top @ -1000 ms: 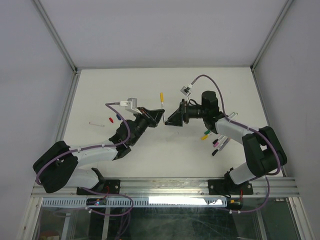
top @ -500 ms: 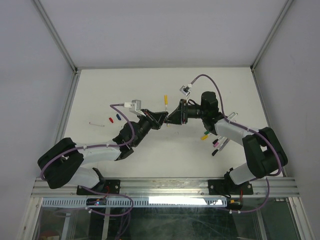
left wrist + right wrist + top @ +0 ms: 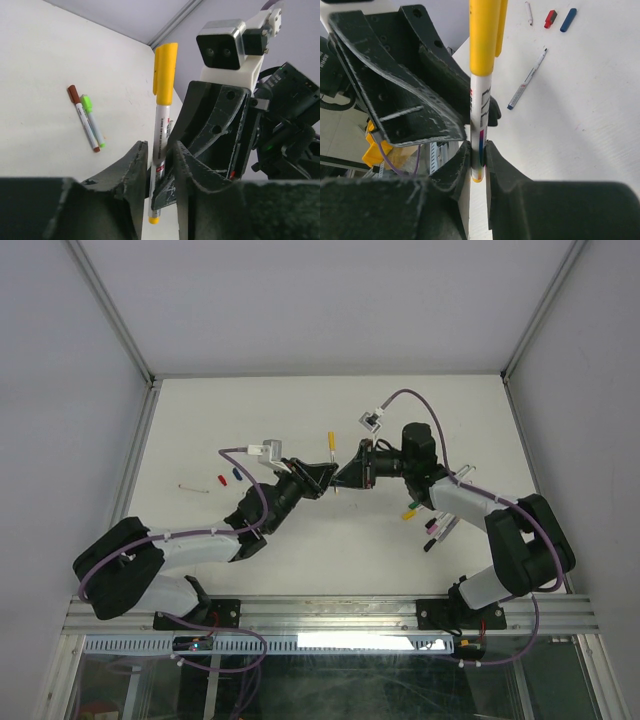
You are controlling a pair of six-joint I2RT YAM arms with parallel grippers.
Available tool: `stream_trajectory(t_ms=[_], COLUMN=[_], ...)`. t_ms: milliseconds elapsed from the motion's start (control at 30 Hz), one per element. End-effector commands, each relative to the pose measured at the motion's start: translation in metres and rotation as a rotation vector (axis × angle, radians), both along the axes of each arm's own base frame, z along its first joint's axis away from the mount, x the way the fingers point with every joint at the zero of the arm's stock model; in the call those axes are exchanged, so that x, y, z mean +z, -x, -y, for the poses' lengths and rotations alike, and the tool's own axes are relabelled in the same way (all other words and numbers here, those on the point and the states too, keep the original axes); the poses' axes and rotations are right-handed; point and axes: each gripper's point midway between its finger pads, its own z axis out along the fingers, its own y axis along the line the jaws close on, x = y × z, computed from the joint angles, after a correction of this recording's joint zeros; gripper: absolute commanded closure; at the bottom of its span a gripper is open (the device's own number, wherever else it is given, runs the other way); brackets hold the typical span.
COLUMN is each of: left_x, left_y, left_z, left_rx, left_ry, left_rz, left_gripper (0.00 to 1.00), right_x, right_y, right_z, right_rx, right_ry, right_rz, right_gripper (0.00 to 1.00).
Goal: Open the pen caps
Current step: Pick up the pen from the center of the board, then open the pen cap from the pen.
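The yellow plastic pen cap sits on its slim white barrel, upright in mid-frame of the overhead view, right fingers clamped on just its bottom end, left fingers slightly apart around it (a sliver of gap shows), so the barrel may pivot and drop.

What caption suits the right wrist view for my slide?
Right gripper shut on a white pen, yellow cap still on; red cap and blue cap loose on the table.
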Motion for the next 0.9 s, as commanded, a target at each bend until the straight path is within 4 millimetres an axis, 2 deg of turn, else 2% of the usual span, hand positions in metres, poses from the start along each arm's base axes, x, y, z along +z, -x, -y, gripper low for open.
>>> stream_trajectory(t_ms=[0,133,233,267,367,467,700,767,800,867], left_x=[0.036,0.044,0.045,0.044,0.044,0.048,0.071,0.072,0.069,0.061], left_y=[0.005,0.015,0.019,0.018,0.007,0.01,0.019,0.013,0.006,-0.009], left_z=[-0.011,-0.02,-0.026,-0.03,-0.047,-0.053,-0.045,-0.045,-0.046,-0.048], left_rx=[0.023,-0.006,-0.042,-0.051,-0.082,-0.19,-0.327,-0.306,-0.278,-0.209], left_ry=[0.057,0.022,-0.016,-0.019,0.02,0.092,0.143,0.142,0.135,0.108], left_rz=[0.073,0.136,0.156,0.149,0.105,0.069,0.105,0.089,0.059,-0.021], left_gripper=[0.64,0.3,0.19,0.17,0.14,0.14,0.16,0.19,0.23,0.25], right_x=[0.028,0.027,0.027,0.024,0.025,0.025,0.024,0.022,0.02,0.017], right_y=[0.005,0.005,0.003,0.007,0.011,0.013,0.012,0.008,0.006,0.002], right_z=[-0.004,-0.004,-0.004,-0.002,-0.001,-0.001,0.0,0.0,0.001,0.001], right_rx=[0.066,0.083,0.08,0.131,0.172,0.197,0.207,0.186,0.175,0.155], right_ry=[-0.03,-0.001,0.024,0.026,0.028,0.033,0.052,0.073,0.085,0.103], right_rz=[0.117,0.085,0.029,0.091,0.097,0.099,0.111,0.119,0.121,0.128], right_gripper=[1.0,1.0,1.0,1.0,1.0,1.0,1.0,1.0,1.0,1.0])
